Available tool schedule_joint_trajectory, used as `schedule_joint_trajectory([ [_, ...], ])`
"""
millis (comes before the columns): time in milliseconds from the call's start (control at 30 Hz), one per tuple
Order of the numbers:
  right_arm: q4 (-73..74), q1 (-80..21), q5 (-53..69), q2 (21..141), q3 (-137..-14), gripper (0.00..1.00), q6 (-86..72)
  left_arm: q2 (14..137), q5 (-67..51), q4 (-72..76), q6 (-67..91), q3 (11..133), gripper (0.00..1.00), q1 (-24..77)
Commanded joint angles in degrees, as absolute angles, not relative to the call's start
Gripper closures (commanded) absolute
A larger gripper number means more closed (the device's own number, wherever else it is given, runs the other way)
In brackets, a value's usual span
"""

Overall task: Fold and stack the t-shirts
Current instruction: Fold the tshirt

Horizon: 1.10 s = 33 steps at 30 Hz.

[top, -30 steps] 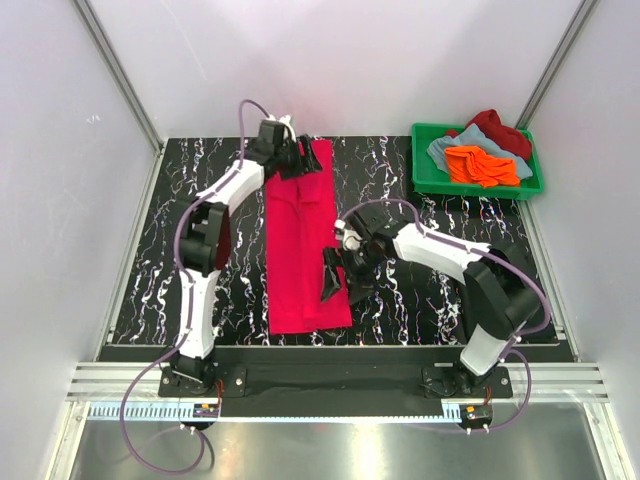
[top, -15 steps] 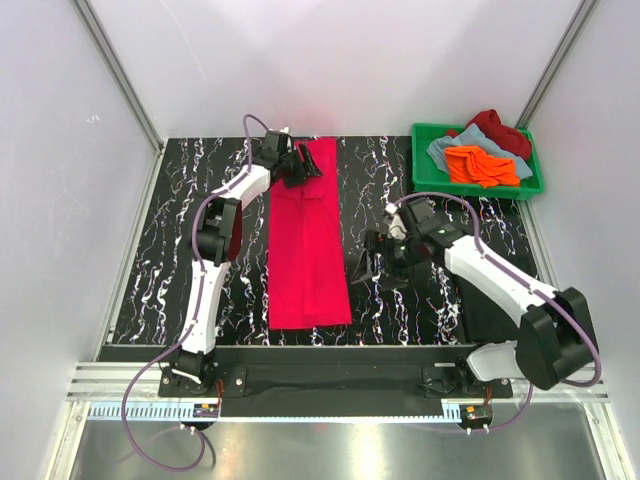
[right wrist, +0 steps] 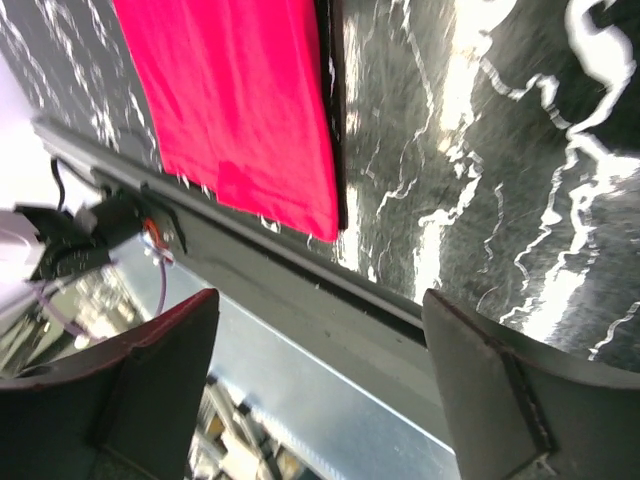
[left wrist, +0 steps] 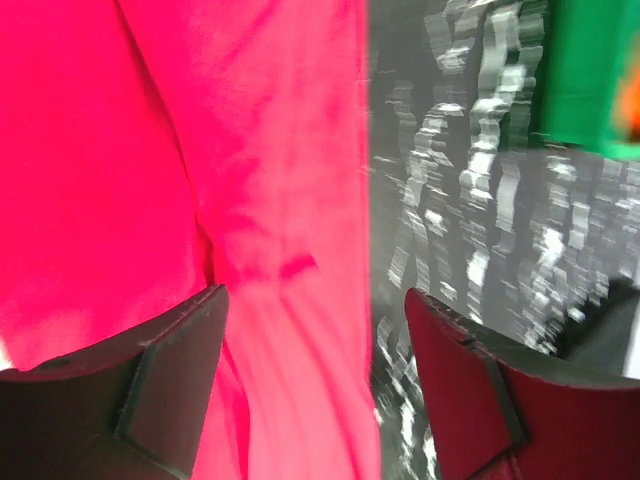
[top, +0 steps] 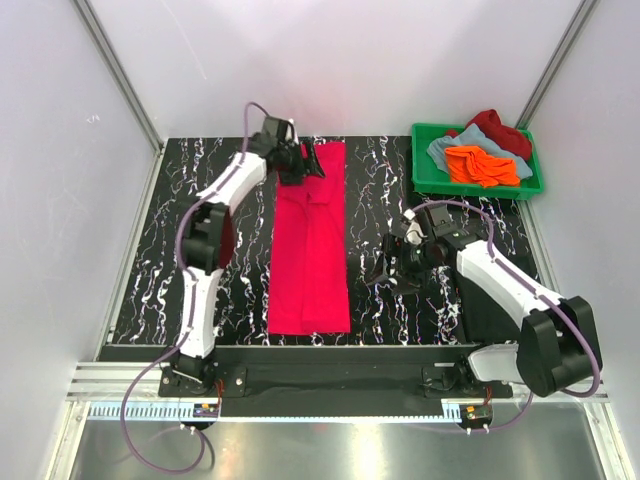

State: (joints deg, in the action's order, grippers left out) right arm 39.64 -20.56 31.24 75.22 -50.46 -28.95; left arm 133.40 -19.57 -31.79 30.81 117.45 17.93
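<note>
Fingers spread, our left gripper [top: 306, 166] hovers at the red t-shirt's [top: 310, 250] 12 o'clock end, seemingly to fold it, while our right gripper [top: 386, 270] hangs released at 3 o'clock.

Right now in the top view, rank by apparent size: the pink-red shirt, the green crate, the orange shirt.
1. pink-red shirt, clearly largest
2. green crate
3. orange shirt, smallest, lying bunched in the crate

place: lab test cell | white walls [top: 350, 60] | aluminium rails [top: 340, 383] | marbled table [top: 390, 180]
</note>
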Motion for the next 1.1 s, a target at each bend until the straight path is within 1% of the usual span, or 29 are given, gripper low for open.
schedule_joint_trajectory([
  [0,38.1,-20.6,36.5,76.1,-48.4,0.12,-26.3,116.9,-21.6,-35.8,27.2,114.8,0.22,16.5],
  [33,37.9,-20.6,37.4,76.5,-47.8,0.13,-26.0,114.7,-21.6,-36.2,27.1,113.2,0.22,16.5],
  [67,37.4,-20.7,38.1,76.6,-47.2,0.16,-26.0,109.3,-20.9,-36.6,26.8,111.1,0.22,16.6],
  [100,36.7,-20.7,39.2,76.5,-45.4,0.17,-26.3,106.6,-20.2,-37.3,26.5,106.0,0.22,16.6],
  [133,34.3,-20.7,41.5,76.3,-44.1,0.18,-26.8,103.0,-18.8,-37.6,26.4,102.7,0.25,16.6],
  [167,33.1,-20.7,42.3,76.1,-41.8,0.20,-28.1,99.8,-16.1,-37.8,26.1,98.9,0.33,16.7],
  [200,31.7,-20.7,43.0,76.0,-40.5,0.23,-28.9,92.6,-14.8,-37.5,25.1,90.9,0.36,16.9],
  [233,28.9,-20.7,44.5,76.0,-39.2,0.24,-29.5,89.3,-13.2,-37.4,24.1,86.5,0.38,17.7],
  [267,27.2,-20.7,45.5,75.9,-37.9,0.25,-31.2,86.3,-10.5,-37.5,23.3,82.4,0.38,18.0],
  [300,25.7,-20.8,46.1,75.8,-35.4,0.27,-32.1,79.7,-10.1,-37.5,22.9,74.0,0.38,18.4],
  [367,21.2,-21.4,47.3,75.2,-32.3,0.28,-35.8,73.7,-10.7,-38.0,24.1,65.8,0.37,18.5],
  [400,19.6,-21.9,47.5,74.5,-31.3,0.28,-37.4,70.9,-10.8,-38.6,26.0,58.5,0.35,18.6],
  [433,16.6,-22.4,47.5,74.1,-30.4,0.29,-38.7,65.5,-10.9,-38.9,27.5,55.1,0.34,18.8],
  [467,15.7,-24.0,47.3,73.8,-29.4,0.30,-40.9,63.3,-11.2,-39.2,31.4,48.8,0.34,18.8],
  [533,13.5,-25.9,45.9,73.7,-28.7,0.33,-43.0,57.5,-12.2,-39.8,35.7,43.4,0.34,19.5],
  [567,12.9,-27.6,45.3,73.8,-28.0,0.35,-43.4,56.2,-12.8,-39.9,39.8,38.6,0.34,19.8],
  [600,11.4,-28.5,44.1,74.4,-27.6,0.37,-43.9,54.8,-13.3,-39.9,41.4,36.8,0.35,20.5],
  [633,10.5,-29.1,43.7,74.8,-27.2,0.42,-44.8,52.9,-13.4,-40.1,42.9,35.2,0.35,20.8],
  [767,4.4,-31.8,43.2,78.2,-24.7,0.49,-48.1,50.6,-14.0,-41.5,47.5,28.8,0.36,21.4],
  [1067,0.7,-34.5,41.1,86.0,-28.5,0.50,-48.3,51.0,-13.5,-40.3,48.8,25.7,0.37,22.3],
])
